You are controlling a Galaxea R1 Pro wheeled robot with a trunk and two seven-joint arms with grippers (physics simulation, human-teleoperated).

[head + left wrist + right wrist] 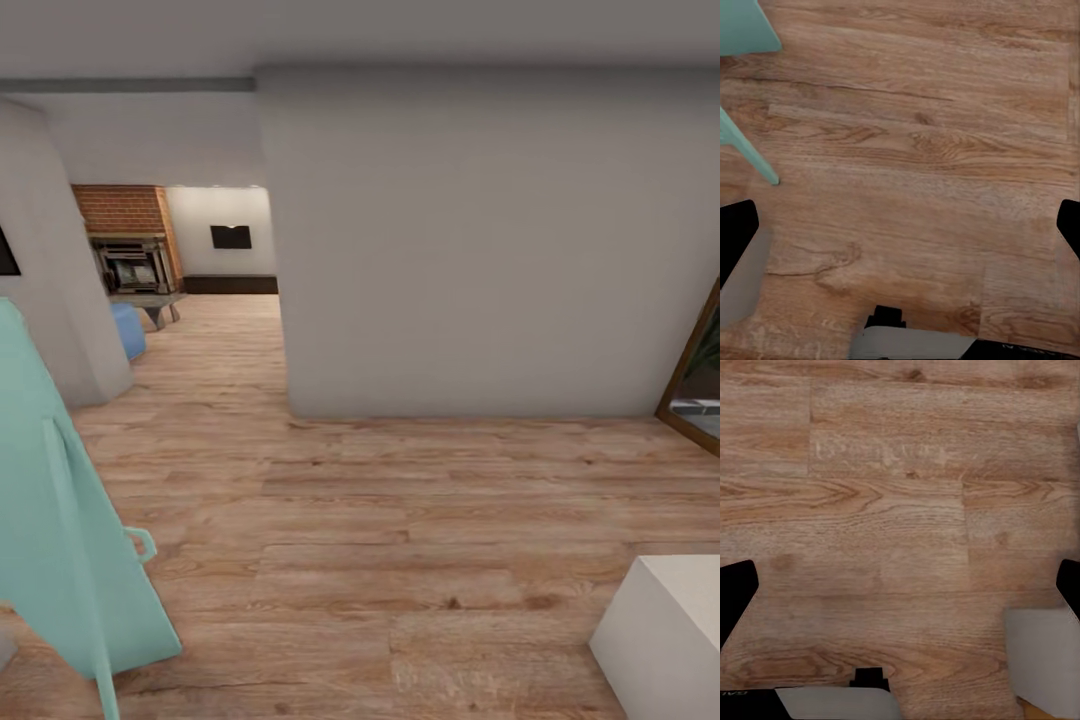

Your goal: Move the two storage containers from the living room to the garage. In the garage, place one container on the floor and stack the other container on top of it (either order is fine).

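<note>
The two storage containers are out of view, and so are the garage and its floor. I stand on light wood planks [400,520] in a passage. Through an opening at the far left lies the living room [215,310], with a red-brick fireplace [125,235] and a dark wall TV [231,237]. In the left wrist view my left gripper [904,232] is open over bare planks, its black fingertips [739,240] wide apart with nothing between them. My right gripper [902,592] is open too, above bare wood.
A broad pale wall [480,250] blocks the way straight ahead. A tall teal object [60,520] stands close on my left. A white box [665,630] sits at the near right, a wood-framed panel [700,370] beyond it, and a blue seat [128,330] by the opening.
</note>
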